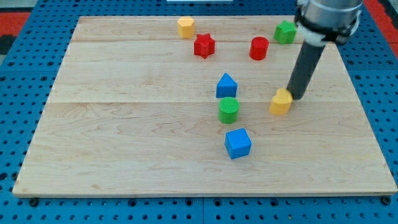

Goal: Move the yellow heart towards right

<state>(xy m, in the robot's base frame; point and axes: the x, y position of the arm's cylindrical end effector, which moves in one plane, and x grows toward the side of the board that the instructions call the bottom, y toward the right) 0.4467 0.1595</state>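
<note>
The yellow heart (281, 102) lies on the wooden board (124, 143) right of centre. My tip (296, 96) touches the board just to the right of the heart and a little above it, close against its upper right side. The dark rod rises from there to the view's top right.
A blue triangular block (226, 85), a green cylinder (228, 109) and a blue cube (237, 143) stand left of the heart. Near the top are a yellow hexagon (185, 27), a red star (203, 45), a red cylinder (259, 48) and a green block (285, 32).
</note>
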